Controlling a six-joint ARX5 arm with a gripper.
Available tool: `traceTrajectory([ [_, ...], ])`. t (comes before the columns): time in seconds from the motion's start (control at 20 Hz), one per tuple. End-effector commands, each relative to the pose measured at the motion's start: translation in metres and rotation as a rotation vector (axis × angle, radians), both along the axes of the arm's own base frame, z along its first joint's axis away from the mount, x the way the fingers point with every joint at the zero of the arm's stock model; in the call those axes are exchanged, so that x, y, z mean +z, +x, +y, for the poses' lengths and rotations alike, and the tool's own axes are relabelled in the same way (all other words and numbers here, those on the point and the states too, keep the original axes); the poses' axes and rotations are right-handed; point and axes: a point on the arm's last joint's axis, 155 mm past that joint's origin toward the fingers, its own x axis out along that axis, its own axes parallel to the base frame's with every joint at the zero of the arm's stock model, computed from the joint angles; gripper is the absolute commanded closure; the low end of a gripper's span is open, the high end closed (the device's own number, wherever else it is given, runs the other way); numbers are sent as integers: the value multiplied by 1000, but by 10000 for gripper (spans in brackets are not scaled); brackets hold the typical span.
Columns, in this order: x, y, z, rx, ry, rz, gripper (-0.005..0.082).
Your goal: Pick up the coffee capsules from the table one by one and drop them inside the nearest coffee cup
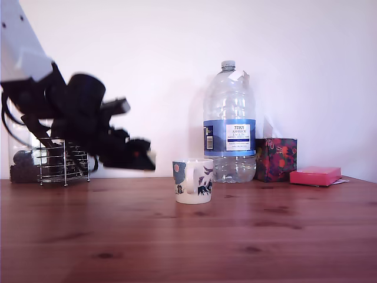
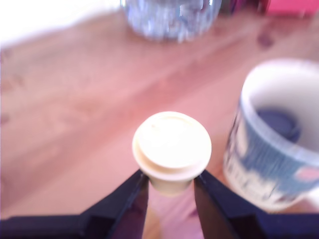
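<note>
The gripper point(image 2: 171, 191) is clamped on the cream-yellow capsule point(image 2: 172, 149), its two dark fingers point(image 2: 130, 201) pinching the narrow tapered body just below the wider rim, so the flat rim face looks up at the wrist camera. In the exterior view the arm is a blurred dark mass held in the air above the desk point(image 1: 188, 242), and the gripper point(image 1: 138, 158) hangs well short of the coffee cup point(image 1: 193, 181), which stands ahead of it and lower, towards that view's right. The wrist view shows the coffee cup point(image 2: 276, 164) close beside the held pod, with a dark round shape lying on its bottom, probably the black capsule point(image 2: 279, 123), though blur keeps that uncertain. Beyond the cup stands a clear water bottle point(image 1: 229, 127).

The pod looks light, stiff and smooth-walled. Its taper could let it slide out of a loose pinch, so the hold under the rim seems the safest place, the flange acting as a stop. One capsule appears delivered; this one has yet to be carried over the mug's mouth and released.
</note>
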Motion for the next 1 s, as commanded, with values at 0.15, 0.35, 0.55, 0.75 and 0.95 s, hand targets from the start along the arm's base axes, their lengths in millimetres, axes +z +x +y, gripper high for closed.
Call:
traceTrajectory([
  [0.15,36,-14,-36,-80,-28,-60,604],
  [0.35,31,-36,-68,-159,-7,-49,604],
  [0.55,30,-48,-89,-207,23,-77,604],
  [0.75,30,-48,-89,-206,39,-90,604],
  [0.95,29,-45,-86,-196,41,-89,604],
])
